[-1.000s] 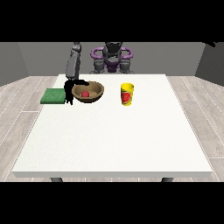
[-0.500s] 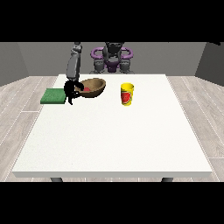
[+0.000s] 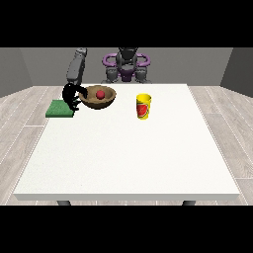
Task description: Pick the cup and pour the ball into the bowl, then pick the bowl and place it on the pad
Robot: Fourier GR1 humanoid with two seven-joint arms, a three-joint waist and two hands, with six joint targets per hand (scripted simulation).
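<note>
From my station I see the large white worktop [image 3: 128,148] with the robot's torso at its 12 o'clock edge. The brown wooden round bowl [image 3: 98,98] is at about 11 o'clock on the worktop, tilted, its rim lower toward the camera, and it appears lifted clear of the surface. Inside it rests the small red ball [image 3: 100,94], near the centre of the hollow.

The black robot hand at the view's left [image 3: 72,96] is at the bowl's 9 o'clock side, touching the rim there. Its fingers curl downward around that edge, so I record it as grasping the bowl. The grey forearm runs up from it toward 12 o'clock.

The flat green square pad [image 3: 60,108] lies at 9 o'clock of the bowl, near the worktop's left edge. The robot hand hangs over the pad's right end; the bowl itself is beside the pad, not over it.

The yellow cylindrical cup with a red mark [image 3: 143,106] stands upright at 3 o'clock of the bowl, well apart from it, and nothing touches it.

The robot hand at the view's right does not show anywhere in my view.
</note>
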